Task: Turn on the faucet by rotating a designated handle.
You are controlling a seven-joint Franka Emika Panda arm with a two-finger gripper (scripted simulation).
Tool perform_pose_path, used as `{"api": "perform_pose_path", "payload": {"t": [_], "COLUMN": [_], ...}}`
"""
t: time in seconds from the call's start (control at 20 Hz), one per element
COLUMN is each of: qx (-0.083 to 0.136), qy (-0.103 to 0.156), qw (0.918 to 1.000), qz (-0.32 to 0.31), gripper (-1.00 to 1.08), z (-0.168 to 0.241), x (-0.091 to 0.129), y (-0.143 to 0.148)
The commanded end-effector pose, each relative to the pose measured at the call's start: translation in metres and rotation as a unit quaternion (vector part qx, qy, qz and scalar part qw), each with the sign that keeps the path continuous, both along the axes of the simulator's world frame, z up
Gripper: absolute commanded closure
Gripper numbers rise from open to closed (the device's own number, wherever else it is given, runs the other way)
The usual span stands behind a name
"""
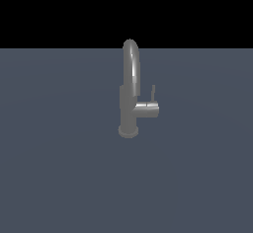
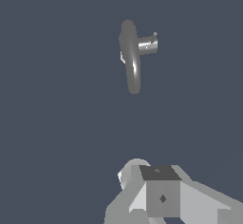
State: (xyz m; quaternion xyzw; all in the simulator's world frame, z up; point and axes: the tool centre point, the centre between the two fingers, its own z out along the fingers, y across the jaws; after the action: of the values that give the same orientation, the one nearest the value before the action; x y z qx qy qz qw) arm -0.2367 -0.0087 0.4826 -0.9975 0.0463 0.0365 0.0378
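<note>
Wrist view: faucet (image 2: 131,57) well apart from hand (image 2: 159,194).

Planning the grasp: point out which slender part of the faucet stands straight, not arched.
The handle, a thin straight lever rising from the side cylinder; the spout is thick and arched.

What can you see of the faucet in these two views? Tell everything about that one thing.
The faucet is grey brushed metal and stands upright on a round base on the flat dark surface. A tall arched spout rises from it; a short cylinder juts toward the exterior view's right, with the thin handle pointing up at its end. Nothing touches it.
</note>
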Motion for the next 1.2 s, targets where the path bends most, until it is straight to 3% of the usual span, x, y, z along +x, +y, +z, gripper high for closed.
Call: {"api": "perform_pose_path", "payload": {"t": [0.0,0.3,0.6,0.9,1.15], "qx": [0.012,0.049,0.091,0.134,0.170], "qy": [0.012,0.051,0.094,0.137,0.174], "qw": [0.9998,0.9962,0.9872,0.9722,0.9548], "qz": [-0.012,-0.050,-0.092,-0.135,-0.170], "gripper": [1.08,1.08,1.08,1.08,1.08], "z": [-0.002,-0.010,-0.023,-0.039,-0.055], "x": [0.010,0.040,0.073,0.105,0.130], "y": [-0.001,-0.005,-0.011,-0.019,-0.027]}}
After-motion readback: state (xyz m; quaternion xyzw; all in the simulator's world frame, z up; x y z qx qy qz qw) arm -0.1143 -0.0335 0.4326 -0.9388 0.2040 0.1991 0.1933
